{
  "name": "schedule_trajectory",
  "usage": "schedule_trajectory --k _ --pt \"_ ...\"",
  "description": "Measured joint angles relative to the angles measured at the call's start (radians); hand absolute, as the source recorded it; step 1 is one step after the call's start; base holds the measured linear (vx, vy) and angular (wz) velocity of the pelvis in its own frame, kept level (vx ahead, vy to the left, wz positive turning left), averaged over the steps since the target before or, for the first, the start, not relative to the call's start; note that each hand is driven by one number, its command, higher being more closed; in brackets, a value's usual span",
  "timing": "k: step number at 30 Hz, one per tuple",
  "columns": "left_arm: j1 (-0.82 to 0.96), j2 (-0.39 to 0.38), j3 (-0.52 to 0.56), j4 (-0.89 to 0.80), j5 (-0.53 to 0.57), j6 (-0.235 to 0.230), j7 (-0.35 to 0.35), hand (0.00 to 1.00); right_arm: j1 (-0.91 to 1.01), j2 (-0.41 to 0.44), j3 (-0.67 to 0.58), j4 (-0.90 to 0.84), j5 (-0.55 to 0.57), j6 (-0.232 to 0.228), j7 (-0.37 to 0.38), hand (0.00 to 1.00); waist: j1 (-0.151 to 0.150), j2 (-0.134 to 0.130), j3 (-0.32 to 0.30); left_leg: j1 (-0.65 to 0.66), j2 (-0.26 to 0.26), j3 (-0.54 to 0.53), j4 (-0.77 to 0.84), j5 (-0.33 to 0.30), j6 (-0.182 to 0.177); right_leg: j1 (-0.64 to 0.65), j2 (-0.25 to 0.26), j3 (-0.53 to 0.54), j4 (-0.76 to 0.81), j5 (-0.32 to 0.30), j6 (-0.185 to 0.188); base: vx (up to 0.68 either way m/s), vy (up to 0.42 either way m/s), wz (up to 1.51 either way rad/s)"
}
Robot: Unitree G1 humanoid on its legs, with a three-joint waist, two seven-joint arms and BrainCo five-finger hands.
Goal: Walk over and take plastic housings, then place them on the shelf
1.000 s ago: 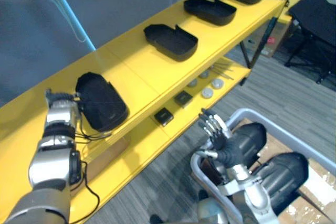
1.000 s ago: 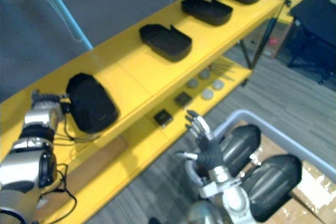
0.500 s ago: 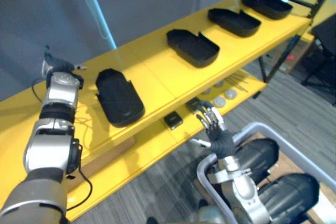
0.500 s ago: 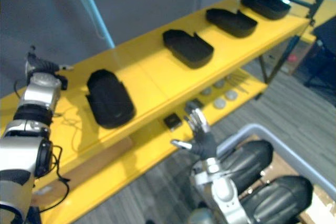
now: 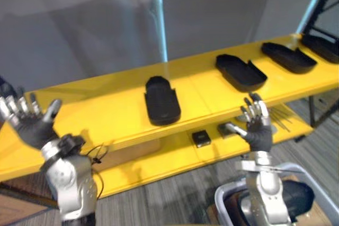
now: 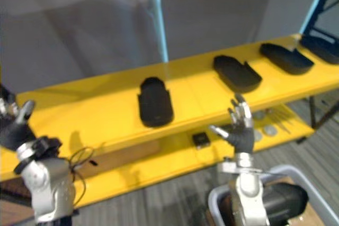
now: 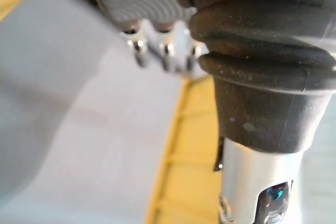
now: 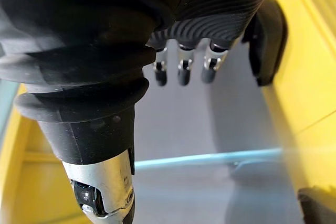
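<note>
Several black plastic housings lie in a row on the yellow shelf's [image 5: 106,104] top board: one near the middle [image 5: 161,100], a second further right [image 5: 241,71], a third [image 5: 288,56] beyond it, and a fourth [image 5: 324,47] at the far right edge. My left hand [image 5: 29,123] is raised at the far left, fingers spread, open and holding nothing. Raised in front of the shelf, below the second housing, my right hand [image 5: 257,125] is open and empty too. More black housings [image 5: 296,205] sit in a grey bin [image 5: 228,200] at the lower right.
The lower yellow board [image 5: 175,157] carries small black blocks [image 5: 201,138] and round grey discs [image 6: 270,129]. A grey wall with a light blue strip [image 5: 159,14] stands behind the shelf. Grey carpet [image 5: 159,210] lies below. A dark frame post [image 5: 324,1] rises at the right.
The camera has swung up and round, so the shelf now runs less steeply across the view. My left hand has left the shelf top and risen, open. The right hand has lifted higher.
</note>
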Motion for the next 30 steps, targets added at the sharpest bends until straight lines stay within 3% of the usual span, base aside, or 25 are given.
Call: schedule_trajectory --k 5,10,12,19,20,26,30 --pt "0.074 -0.048 -0.008 -0.006 0.000 0.000 -0.028 0.00 -0.002 0.020 -0.047 -0.026 0.002 0.003 -0.031 0.00 0.002 -0.016 -0.018 -0.031 -0.012 -0.026 0.000 0.019 0.007 -0.012 -0.010 -0.035 0.001 0.011 0.010 -0.01 0.016 0.18" --pt "0.075 -0.047 -0.008 -0.003 0.131 0.025 -0.054 0.00 -0.011 0.040 -0.051 -0.022 -0.003 0.003 -0.070 0.00 0.013 -0.041 -0.019 -0.038 -0.016 -0.027 0.000 0.022 0.010 -0.015 -0.010 -0.037 0.005 0.020 0.011 0.01 0.002 0.03" --pt "0.072 -0.045 -0.008 0.008 0.177 0.041 -0.065 0.00 -0.015 0.041 -0.051 -0.003 -0.010 0.005 -0.071 0.00 0.014 -0.043 -0.019 -0.039 -0.019 -0.027 0.000 0.022 0.010 -0.015 -0.010 -0.037 0.005 0.020 0.011 0.00 0.000 0.00" --pt "0.065 -0.042 -0.009 0.056 0.186 0.049 -0.098 0.00 -0.017 0.056 -0.061 0.062 -0.021 0.011 -0.070 0.00 0.014 -0.042 -0.016 -0.038 -0.019 -0.027 -0.001 0.022 0.010 -0.016 -0.010 -0.036 0.006 0.020 0.011 0.00 0.000 0.00" --pt "0.046 -0.042 -0.040 0.056 0.187 0.049 -0.132 0.00 -0.017 0.081 -0.075 0.073 -0.021 0.030 -0.070 0.00 0.002 -0.046 0.026 -0.032 -0.018 -0.022 -0.001 0.022 0.011 -0.016 -0.011 -0.033 0.012 0.020 0.010 0.00 0.000 0.00" --pt "0.046 -0.042 -0.040 0.056 0.187 0.049 -0.132 0.00 -0.012 0.081 -0.075 0.073 -0.021 0.030 -0.069 0.00 0.001 -0.045 0.033 -0.031 -0.020 -0.023 0.000 0.023 0.012 -0.017 -0.010 -0.028 0.016 0.023 0.008 0.00 0.000 -0.01" --pt "0.011 -0.041 -0.027 0.056 0.186 0.049 -0.099 0.00 -0.008 0.102 -0.104 0.073 -0.021 0.028 -0.061 0.00 0.009 -0.042 0.085 -0.040 -0.021 -0.021 0.004 0.037 0.023 -0.047 -0.014 -0.008 0.062 0.024 0.007 -0.05 0.021 -0.05"
